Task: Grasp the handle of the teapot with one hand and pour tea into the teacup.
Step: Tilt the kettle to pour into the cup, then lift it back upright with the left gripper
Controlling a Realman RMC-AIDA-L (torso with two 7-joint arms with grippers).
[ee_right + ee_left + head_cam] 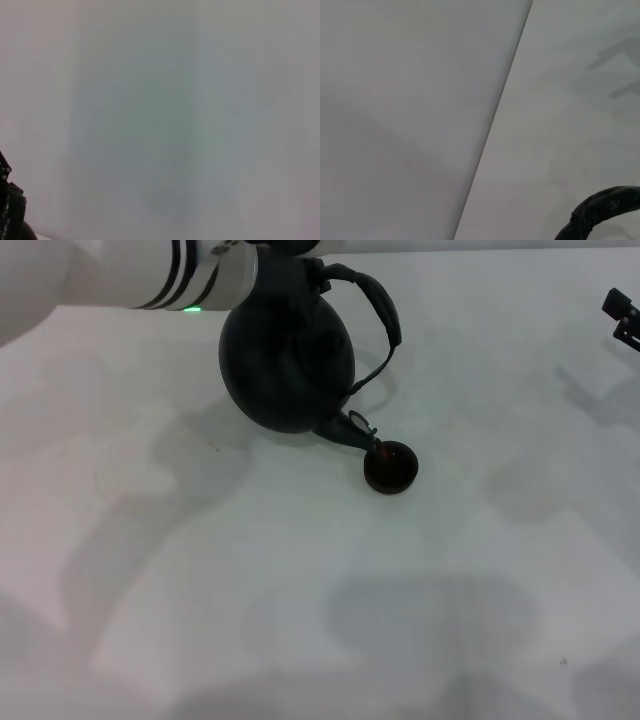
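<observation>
You have the teapot (287, 365) lifted and tipped at the desk's (250, 590) far edge, left of centre, its spout (352, 428) angled down with the tip right over the teacup (390, 467). The teacup stands on the desk just nearer than the pot, and something dark reddish shows inside it. The handle (375, 302) arches off the pot's upper right, and your left arm (190, 275) comes in from the far left corner to the pot's top. Its pincer is hidden, but it grips the pot. The right gripper (622, 315) sits at the desk's right edge, well apart; it is open.
</observation>
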